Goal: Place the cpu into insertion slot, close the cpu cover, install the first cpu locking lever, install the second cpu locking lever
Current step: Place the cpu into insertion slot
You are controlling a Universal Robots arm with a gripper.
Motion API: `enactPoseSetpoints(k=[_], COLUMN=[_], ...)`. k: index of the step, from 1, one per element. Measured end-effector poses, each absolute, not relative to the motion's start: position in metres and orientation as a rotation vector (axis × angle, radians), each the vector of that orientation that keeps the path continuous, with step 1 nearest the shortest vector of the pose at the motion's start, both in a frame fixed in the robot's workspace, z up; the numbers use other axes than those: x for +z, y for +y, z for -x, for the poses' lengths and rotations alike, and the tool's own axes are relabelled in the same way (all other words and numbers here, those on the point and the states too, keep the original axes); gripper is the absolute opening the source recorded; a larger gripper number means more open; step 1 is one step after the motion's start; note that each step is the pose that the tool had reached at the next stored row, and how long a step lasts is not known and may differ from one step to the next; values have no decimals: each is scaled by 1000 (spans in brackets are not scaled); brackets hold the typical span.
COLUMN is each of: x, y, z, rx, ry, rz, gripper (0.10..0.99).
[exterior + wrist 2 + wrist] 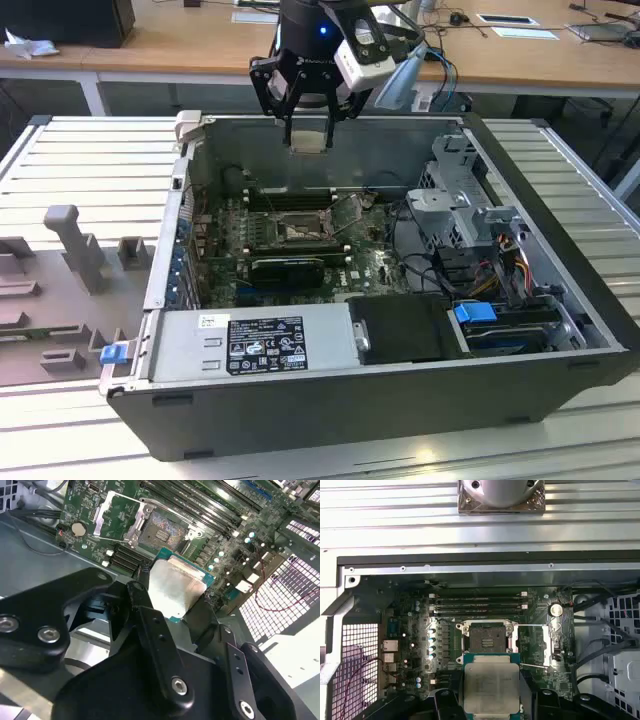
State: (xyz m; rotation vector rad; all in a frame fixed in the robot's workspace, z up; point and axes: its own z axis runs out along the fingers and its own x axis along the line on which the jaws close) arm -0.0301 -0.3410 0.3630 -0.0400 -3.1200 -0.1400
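We see the gripper (308, 128) clamped on the cpu (308, 140), its two black fingers (142, 600) pressed against opposite edges of the chip and no wider apart than the chip itself. In both wrist views the cpu (175, 587) (491, 685) is a thin square with a matte, pale silver face that looks faintly brushed, set on a green rim. It hangs in the air above the open computer case (400, 400), apart from the board below. The insertion slot (487, 639) lies bare on the green motherboard (365, 268): a dark square frame around a greyish, finely dotted contact field, also plain in the second wrist view (165, 532). The cpu cover (546, 647) is swung open beside the slot, a shiny metal frame plate with a square window through which the board shows (101, 514). The case has smooth dark grey walls and rests on a table (90, 150) of ribbed, pale metal slats.
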Motion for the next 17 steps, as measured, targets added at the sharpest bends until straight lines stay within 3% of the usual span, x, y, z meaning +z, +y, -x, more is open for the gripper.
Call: enactPoseSetpoints(k=[17], x=[361], y=[-341], z=[30], rx=[-140], ry=[-3120], rz=[104], gripper=[537])
